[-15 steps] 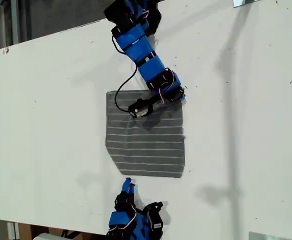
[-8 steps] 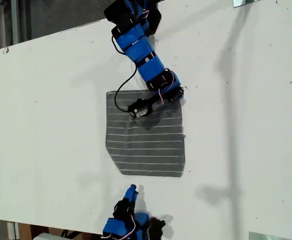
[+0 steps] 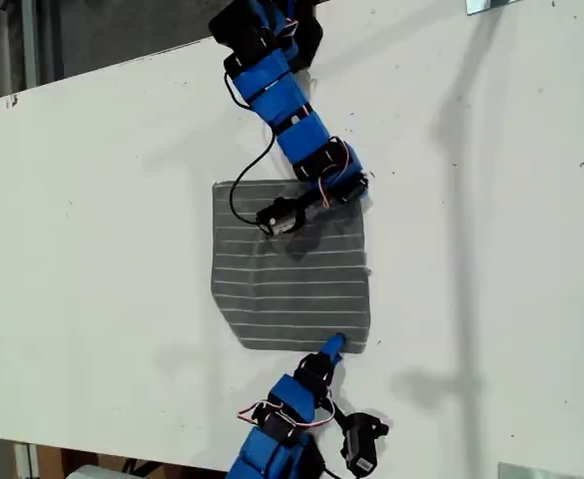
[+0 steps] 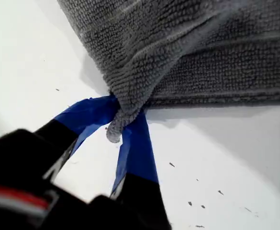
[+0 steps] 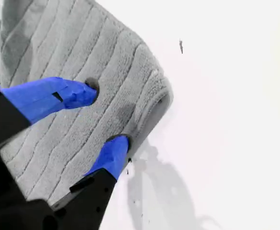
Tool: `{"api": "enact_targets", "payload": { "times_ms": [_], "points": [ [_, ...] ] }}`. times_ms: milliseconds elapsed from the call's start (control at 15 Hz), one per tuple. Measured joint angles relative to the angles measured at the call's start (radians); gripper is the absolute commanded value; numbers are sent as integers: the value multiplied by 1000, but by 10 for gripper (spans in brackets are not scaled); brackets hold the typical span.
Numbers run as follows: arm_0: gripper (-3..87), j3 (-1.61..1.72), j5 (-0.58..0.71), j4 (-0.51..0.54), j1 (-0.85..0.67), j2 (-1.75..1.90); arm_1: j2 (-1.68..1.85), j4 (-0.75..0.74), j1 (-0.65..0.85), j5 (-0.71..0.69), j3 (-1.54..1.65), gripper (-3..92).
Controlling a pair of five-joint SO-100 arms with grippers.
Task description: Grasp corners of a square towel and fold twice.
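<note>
The dark grey striped towel [image 3: 292,284] lies flat on the white table [image 3: 491,249] in the exterior view. My first gripper [image 3: 359,188] is at its far corner on the exterior view's right. The first wrist view shows that gripper [image 4: 118,125] shut on the bunched corner [image 4: 115,133] of the towel [image 4: 202,48]. My second gripper [image 3: 333,345] sits at the towel's near edge, close to the corner on the exterior view's right. It is open [image 5: 106,115], one finger [image 5: 72,93] over the towel [image 5: 58,52] and the other finger [image 5: 113,153] at its rolled edge.
A black cable [image 3: 236,203] from the first arm loops over the towel's far part. Metal pieces sit at the exterior view's top right [image 3: 491,5] and bottom right [image 3: 536,471]. The table's edge runs along the exterior view's upper left.
My second arm swung from below the towel's near edge toward the exterior view's right and forward, bringing its open gripper to the towel's near corner. My first gripper stayed put.
</note>
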Motion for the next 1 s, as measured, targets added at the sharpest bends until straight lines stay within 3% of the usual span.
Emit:
{"api": "enact_targets", "payload": {
  "times_ms": [200, 800, 1000],
  "points": [
    [192, 3, -2, -72, 31, 2, -6, 6, 0, 0, -8, -1],
    [187, 28, -233, -77, 84, -132, -6, 6, -5, 0, -8, -1],
    [172, 18, -288, -156, 83, -241, -6, 8, -5, -5, -9, -1]
  ]
}}
